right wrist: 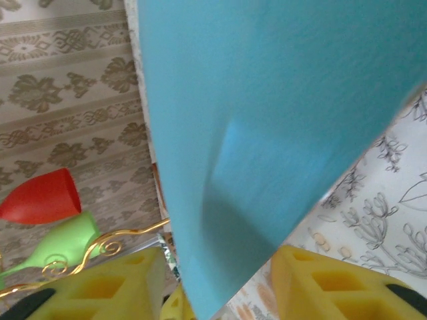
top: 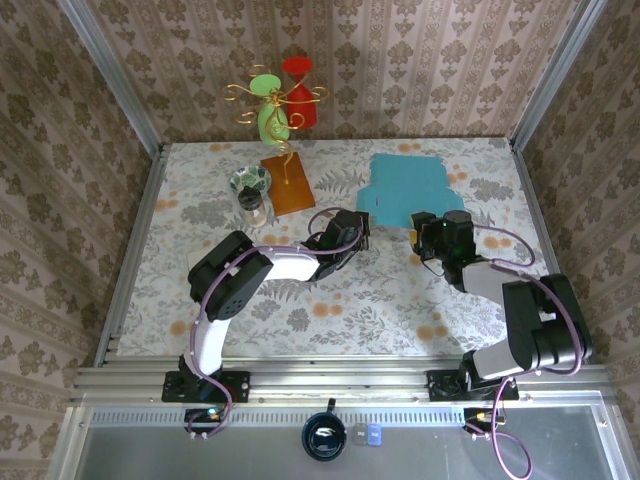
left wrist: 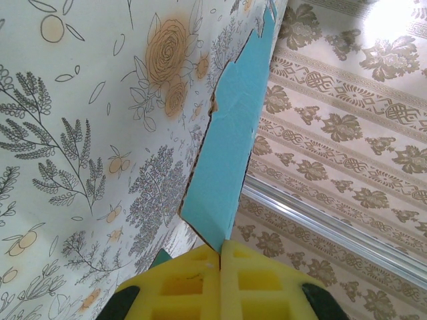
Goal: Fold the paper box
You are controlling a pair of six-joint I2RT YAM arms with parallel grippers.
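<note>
Two claws: left claw (left wrist: 220, 252) clamped on the paper box (top: 405, 185) at 7 o'clock, right claw (right wrist: 220, 270) apart astride its 5 o'clock edge.

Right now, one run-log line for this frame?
stage: paper box not yet folded | left hand: shut on box edge | right hand: open around box edge
</note>
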